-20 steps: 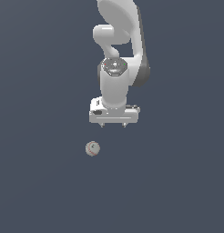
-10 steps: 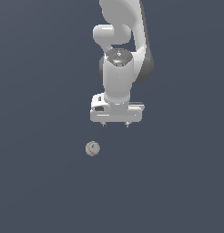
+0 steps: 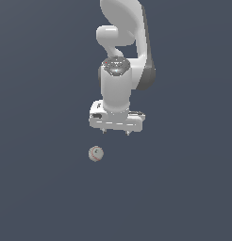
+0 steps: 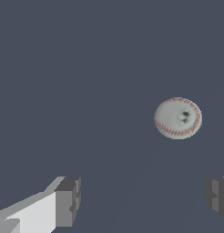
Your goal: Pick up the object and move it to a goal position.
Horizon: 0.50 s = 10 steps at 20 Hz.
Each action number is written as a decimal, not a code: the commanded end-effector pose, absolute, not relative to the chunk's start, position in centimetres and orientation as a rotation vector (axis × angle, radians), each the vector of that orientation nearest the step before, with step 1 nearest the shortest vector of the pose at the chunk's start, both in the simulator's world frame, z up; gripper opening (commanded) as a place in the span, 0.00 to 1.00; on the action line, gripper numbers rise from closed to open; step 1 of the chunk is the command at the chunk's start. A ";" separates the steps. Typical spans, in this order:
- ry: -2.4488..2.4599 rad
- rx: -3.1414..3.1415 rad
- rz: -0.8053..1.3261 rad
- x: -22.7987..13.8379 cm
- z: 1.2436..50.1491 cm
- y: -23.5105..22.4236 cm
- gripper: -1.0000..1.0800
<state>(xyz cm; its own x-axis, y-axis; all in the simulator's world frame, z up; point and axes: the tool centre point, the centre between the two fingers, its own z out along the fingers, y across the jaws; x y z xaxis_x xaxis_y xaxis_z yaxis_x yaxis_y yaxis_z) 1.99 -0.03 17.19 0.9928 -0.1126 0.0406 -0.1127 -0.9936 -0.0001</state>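
Observation:
The baseball (image 3: 95, 153) is off-white with red stitching and lies on the flat dark grey floor. In the exterior view it sits below my gripper (image 3: 115, 132) and a little toward the exterior view's left. My gripper is open and empty, its two short fingertips pointing down above the floor. In the wrist view the ball (image 4: 178, 118) lies ahead of the gripper (image 4: 143, 200), nearer one finger than the other, and outside the finger gap. Both grey fingertips (image 4: 68, 201) show wide apart.
The white arm (image 3: 122, 56) rises behind the gripper in the exterior view. The dark grey floor (image 3: 42, 188) fills the rest of both views.
The arm has moved down and slightly toward the ball over the last second. The ball has not moved. The fingers stay open.

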 end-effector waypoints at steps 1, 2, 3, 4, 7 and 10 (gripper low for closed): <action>-0.265 3.130 0.057 2.4 16.6 -0.8 0.96; -0.307 3.127 0.054 2.6 16.3 -1.2 0.96; -0.352 3.124 0.050 2.8 16.0 -1.6 0.96; -0.400 3.119 0.047 3.0 15.7 -2.1 0.96; -0.561 3.097 0.036 3.7 14.5 -3.6 0.96; -0.732 3.061 0.024 4.4 13.2 -5.3 0.96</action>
<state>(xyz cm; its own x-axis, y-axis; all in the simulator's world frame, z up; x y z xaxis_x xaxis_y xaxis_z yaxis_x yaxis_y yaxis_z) 4.08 -4.45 13.87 0.9154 -0.4022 0.0173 -0.4021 -0.9156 -0.0100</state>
